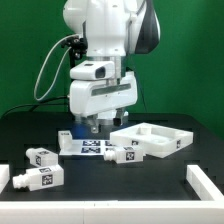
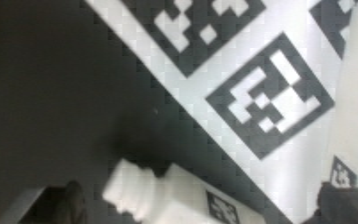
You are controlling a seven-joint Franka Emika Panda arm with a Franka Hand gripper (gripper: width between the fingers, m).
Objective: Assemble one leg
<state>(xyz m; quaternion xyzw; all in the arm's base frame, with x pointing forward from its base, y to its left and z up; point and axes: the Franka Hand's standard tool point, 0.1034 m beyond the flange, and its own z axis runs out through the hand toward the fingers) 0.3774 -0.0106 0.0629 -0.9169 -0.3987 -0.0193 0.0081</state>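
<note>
In the wrist view a white leg [image 2: 155, 186] with a small black-and-white tag lies on the dark table beside the marker board [image 2: 247, 90]. My gripper [image 2: 202, 196] is open. Its dark fingers [image 2: 59, 206] stand on either side of this leg with a gap to each. In the exterior view the gripper [image 1: 92, 127] is low over the far edge of the marker board [image 1: 90, 147] and leaves that leg in plain view. Three more legs lie on the table: one [image 1: 40, 155] and another [image 1: 35, 180] at the exterior view's left, and one [image 1: 125, 153] by the board.
A large white rimmed square panel [image 1: 152, 138] lies at the exterior view's right, close to the gripper. White blocks sit at the front left edge [image 1: 3, 179] and front right edge [image 1: 206, 185]. A green backdrop stands behind the table.
</note>
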